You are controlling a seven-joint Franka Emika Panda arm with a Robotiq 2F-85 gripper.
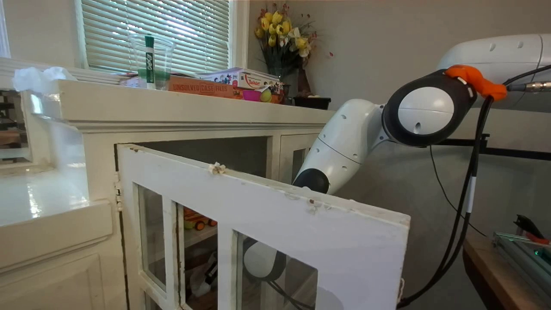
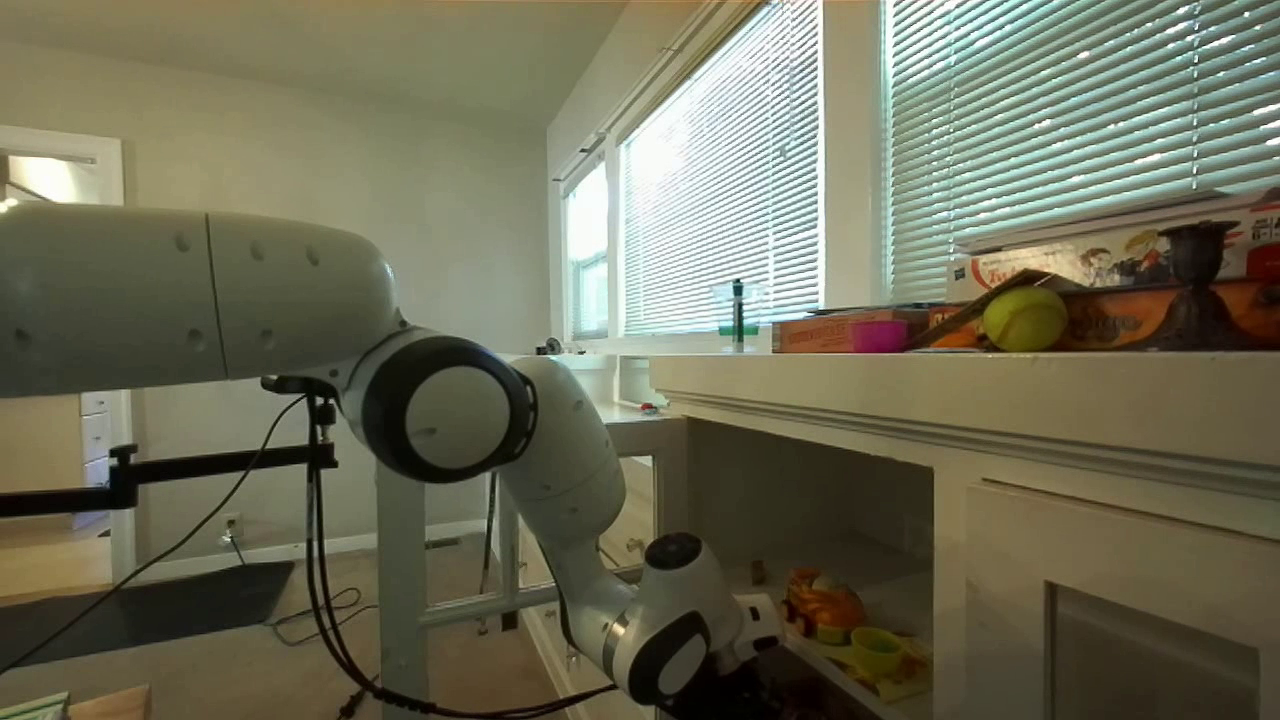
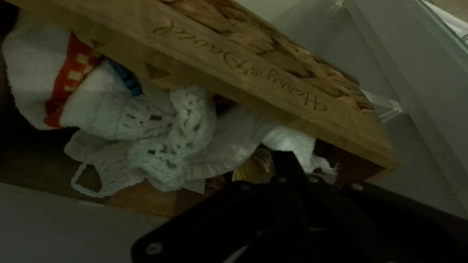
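- One gripper (image 3: 287,162) is mine: its fingers are drawn fully together. I see nothing clearly between them, and cannot tell whether a thin fold is pinched.
- One fringed cloth (image 3: 292,142), white, lies right at my fingertips, inside the basket (image 3: 234,65) and near a corner. I judge it light, limp and soft, hard to break and not slippery; its loose edge by the fringe seems the best hold, though the threads could snag.
- One yellow thing (image 3: 252,170) sits just beside my fingertips, too dark to name.
- One crocheted piece (image 3: 161,146), bunched, lies further along; probably light and stretchy, best pinched at a thick fold.
- One banded cloth (image 3: 67,84), red on white, and one blue stick (image 3: 126,78) near it come beyond that.
- One basket in all, its lettered wooden rim likely stiff.
- One cabinet (image 1: 193,116) stands around this, one door (image 1: 361,241) swung open; one orange toy (image 2: 830,600) and one yellow cup (image 2: 877,652) inside.
- Up on top: one ball (image 2: 1025,318), one pink cup (image 2: 879,336), one marker (image 1: 149,60), one bunch of flowers (image 1: 282,30).
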